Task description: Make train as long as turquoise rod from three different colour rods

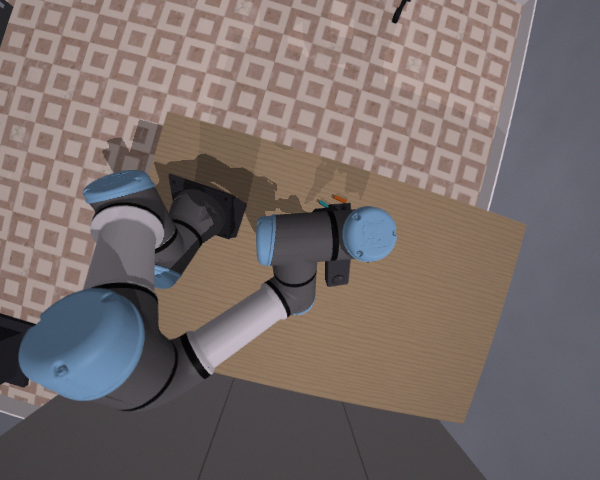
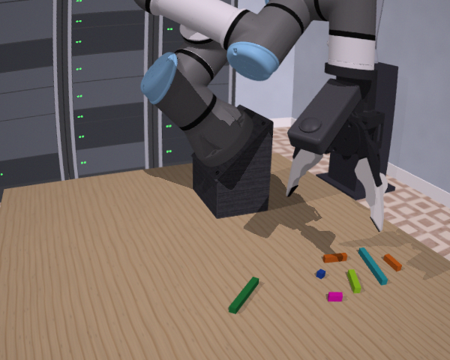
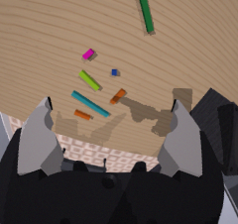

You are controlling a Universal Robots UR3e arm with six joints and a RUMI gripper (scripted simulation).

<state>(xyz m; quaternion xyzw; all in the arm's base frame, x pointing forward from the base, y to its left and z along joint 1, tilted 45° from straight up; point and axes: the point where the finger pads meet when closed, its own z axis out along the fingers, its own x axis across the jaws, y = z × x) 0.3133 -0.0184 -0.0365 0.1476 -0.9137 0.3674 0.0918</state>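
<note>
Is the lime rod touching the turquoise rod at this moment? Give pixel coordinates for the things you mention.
Apart: the wrist view shows bare wood between the lime rod [image 2: 354, 281] [image 3: 89, 80] and the turquoise rod [image 2: 372, 266] [image 3: 90, 104].

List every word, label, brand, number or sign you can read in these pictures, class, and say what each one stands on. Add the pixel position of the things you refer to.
None can be read.
Rods, such as the green rod [image 2: 244, 295] [image 3: 145, 10]: no lettering or numbers visible.
Arm's round blue wrist cap [image 1: 369, 234]: faint marks, too blurred to read.
Cabinets [image 2: 31, 93] behind the table: small lights, no legible text.
</note>
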